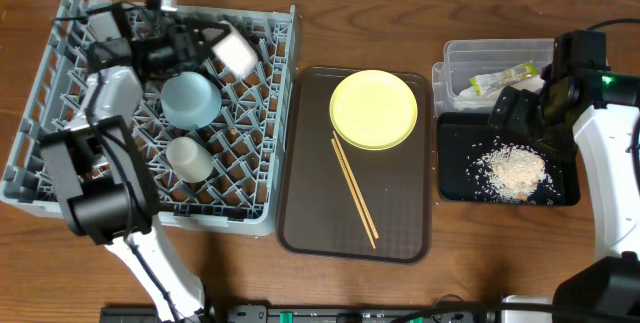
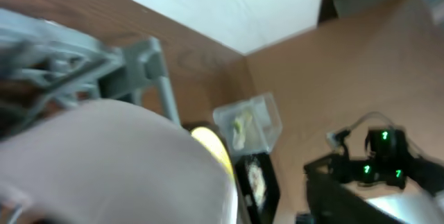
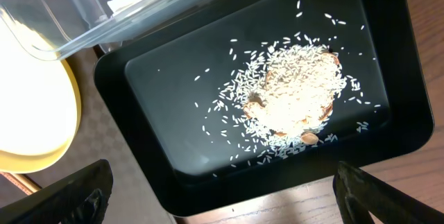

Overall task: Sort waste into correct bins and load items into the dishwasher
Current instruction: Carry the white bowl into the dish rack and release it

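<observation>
Hovering over the black tray [image 1: 455, 163] with fingers spread wide, the right gripper [image 1: 512, 111] looks nearer the yellow plate [image 1: 373, 109] on the brown tray [image 1: 310, 163] to its left, chopsticks [image 1: 354, 191] slanting robotward from the plate's rim, while the left gripper [image 1: 205, 43], jaws indiscernible, reaches over the dish rack [image 1: 262, 195] by the white bowl [image 1: 235, 51]

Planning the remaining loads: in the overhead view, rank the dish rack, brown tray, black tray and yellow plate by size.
Largest to smallest:
1. dish rack
2. brown tray
3. black tray
4. yellow plate
No two look close enough to tie.
</observation>
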Available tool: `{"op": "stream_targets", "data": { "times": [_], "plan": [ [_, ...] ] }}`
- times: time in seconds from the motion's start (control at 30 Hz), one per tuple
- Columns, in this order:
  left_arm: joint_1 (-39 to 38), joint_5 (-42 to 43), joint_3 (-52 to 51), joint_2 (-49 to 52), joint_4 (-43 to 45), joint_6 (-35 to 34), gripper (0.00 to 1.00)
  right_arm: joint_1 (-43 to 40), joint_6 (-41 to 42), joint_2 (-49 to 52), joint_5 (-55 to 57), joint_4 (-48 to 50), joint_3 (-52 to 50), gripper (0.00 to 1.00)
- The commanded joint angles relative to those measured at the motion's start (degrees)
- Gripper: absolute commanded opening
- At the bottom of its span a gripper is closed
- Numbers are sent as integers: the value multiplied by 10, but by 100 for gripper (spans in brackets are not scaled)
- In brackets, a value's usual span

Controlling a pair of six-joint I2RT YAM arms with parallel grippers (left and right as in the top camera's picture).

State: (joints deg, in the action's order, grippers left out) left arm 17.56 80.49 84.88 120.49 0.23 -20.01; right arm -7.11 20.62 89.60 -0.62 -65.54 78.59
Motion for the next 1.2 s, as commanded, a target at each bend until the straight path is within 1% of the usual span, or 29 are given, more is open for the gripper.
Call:
{"op": "stream_targets", "data": {
  "times": [0.0,0.2,0.33,0.47,0.57,0.67,0.7,0.77,0.83,0.87,0.9,0.93,1.0,1.03,1.1,1.13,1.17],
  "plan": [
    [35,-10,4,8,1,-19,84,-4,1,-5,4,0,2,99],
    [79,-10,4,6,1,-79,86,-4,1,-5,4,2,2,99],
    [98,-13,4,-13,11,-80,86,-4,-1,-5,4,4,2,99],
    [107,-50,4,-51,12,-79,86,-4,-1,-5,4,3,2,99],
    [103,-61,4,-90,9,-77,87,-4,-1,-5,4,3,2,99],
    [87,-77,4,-133,-34,-66,87,-4,-1,-5,4,4,2,99],
    [78,-94,4,-151,-70,-56,87,-4,-1,-5,4,4,2,99],
    [56,-145,4,-181,-153,-33,87,-4,-1,-5,4,5,2,99],
    [19,-238,4,-216,-270,-8,87,-4,-1,-5,4,5,2,99],
    [-3,-296,4,-233,-323,-3,87,-4,-1,-5,4,5,2,99],
    [-37,-390,4,-254,-392,-2,87,-4,-1,-5,4,6,2,99],
    [-71,-457,4,-271,-439,-2,87,-4,-1,-5,4,6,2,99],
    [-135,-543,4,-296,-504,-2,87,-4,-1,-5,4,6,2,99],
    [-169,-573,4,-306,-529,-2,87,-4,-1,-5,4,6,2,99],
    [-238,-622,4,-320,-558,-2,88,-4,-1,-5,4,6,2,99],
    [-266,-633,4,-323,-559,-2,88,-4,-1,-5,4,6,2,99],
    [-296,-632,4,-324,-559,-2,94,-4,-1,-5,4,6,2,99]
  ]
}}
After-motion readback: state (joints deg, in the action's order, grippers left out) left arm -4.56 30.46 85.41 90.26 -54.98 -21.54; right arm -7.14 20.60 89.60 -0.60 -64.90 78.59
